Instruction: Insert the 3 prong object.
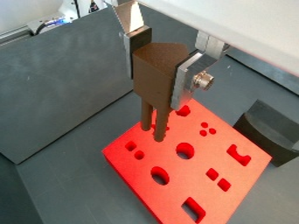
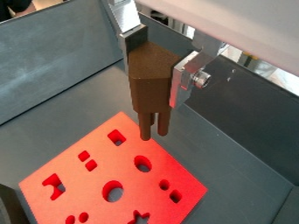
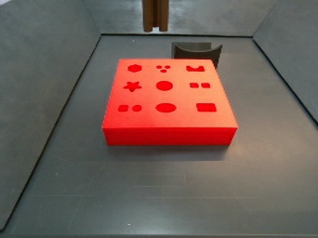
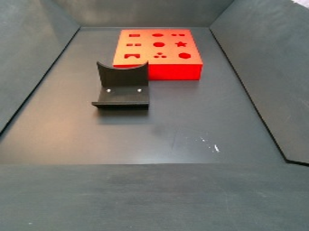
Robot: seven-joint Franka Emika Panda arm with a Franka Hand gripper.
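My gripper (image 1: 160, 70) is shut on the 3 prong object (image 1: 155, 86), a brown wood-coloured piece gripped at its block-shaped top, prongs pointing down. It shows in both wrist views, the gripper (image 2: 156, 74) holding the piece (image 2: 149, 87) in the air above the red block (image 1: 187, 179) near one edge (image 2: 70, 179). The red block has several shaped holes, among them a group of three small round holes (image 1: 207, 129). In a side view only the prongs (image 3: 154, 14) show, above and behind the red block (image 3: 168, 133). The gripper is out of both side views.
The dark fixture (image 4: 121, 86) stands on the grey floor beside the red block (image 4: 160, 71); it also shows in a side view (image 3: 195, 49) and a wrist view (image 1: 271, 131). Grey walls enclose the floor.
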